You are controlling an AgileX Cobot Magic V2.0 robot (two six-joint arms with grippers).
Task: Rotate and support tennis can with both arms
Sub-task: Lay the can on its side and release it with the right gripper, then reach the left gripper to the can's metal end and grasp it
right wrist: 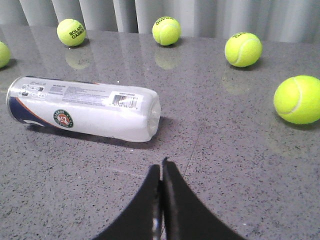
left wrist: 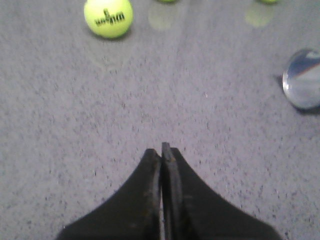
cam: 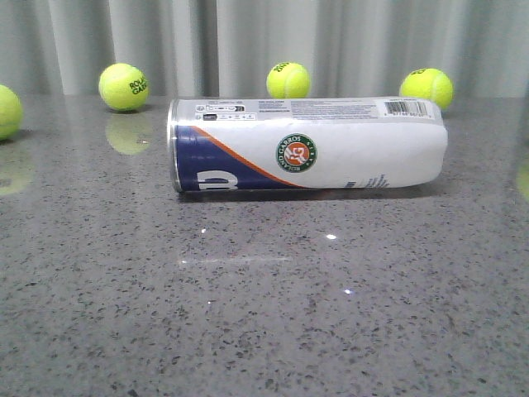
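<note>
Front view: the tennis can [cam: 307, 145] lies on its side on the grey speckled table [cam: 264, 314], long axis running left to right. Its silver metal rim [cam: 172, 145] faces left; the barcode [cam: 406, 107] sits on the upper face near the right end, and the round logo [cam: 297, 153] faces the camera. Three tennis balls stand behind the can, at [cam: 123, 86], [cam: 288, 80] and [cam: 426, 87]; a fourth [cam: 8, 111] is cut by the left edge. Neither gripper appears in this view.

Left wrist view: the left gripper [left wrist: 162, 150] has its two black fingers pressed together, holding nothing, above bare table. The can's metal end [left wrist: 302, 78] shows at the frame edge, well apart from the fingertips. One ball [left wrist: 108, 17] lies farther off.

Right wrist view: the right gripper [right wrist: 161, 167] also has its fingers closed together and empty. The can's plain white end [right wrist: 150, 117] lies near the fingertips, not touching. Tennis balls lie beyond, including one [right wrist: 297, 99] at the far side.
</note>
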